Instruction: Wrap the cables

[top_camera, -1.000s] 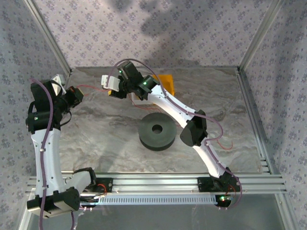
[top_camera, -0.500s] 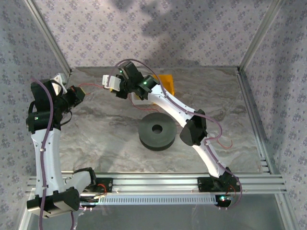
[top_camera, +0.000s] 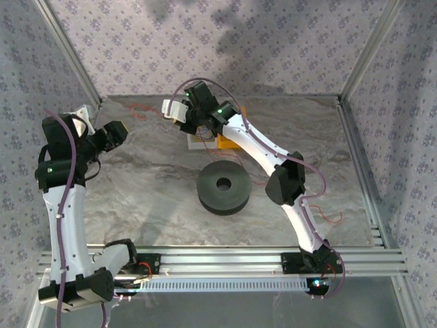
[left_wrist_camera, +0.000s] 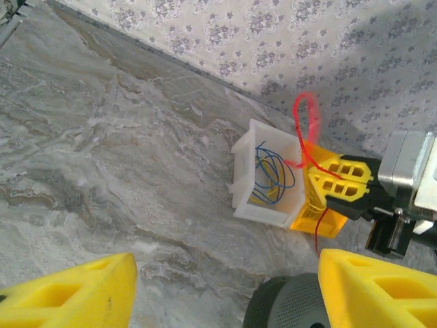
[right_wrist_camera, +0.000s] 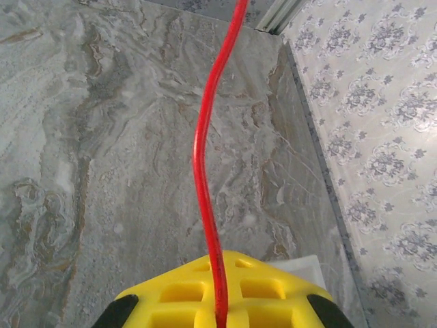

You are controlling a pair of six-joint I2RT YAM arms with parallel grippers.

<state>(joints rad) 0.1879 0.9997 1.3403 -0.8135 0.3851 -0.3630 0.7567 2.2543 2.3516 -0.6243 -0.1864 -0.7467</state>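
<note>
From above, my left gripper (top_camera: 115,130) stands apart and empty. My right gripper (top_camera: 198,130) is the nearer one to the red-orange cable (top_camera: 138,108), whose slack lies between the two.

At my left wrist, my right gripper (left_wrist_camera: 338,183) pinches the cable (left_wrist_camera: 307,119) ahead, beside the white bin (left_wrist_camera: 242,198).

At my right wrist, my right gripper (right_wrist_camera: 218,301) is clamped on the cable (right_wrist_camera: 205,164), which runs straight ahead.

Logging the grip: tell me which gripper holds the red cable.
The right gripper: its jaws are shut on the red cable. The left gripper has its jaws wide apart with nothing between them.
</note>
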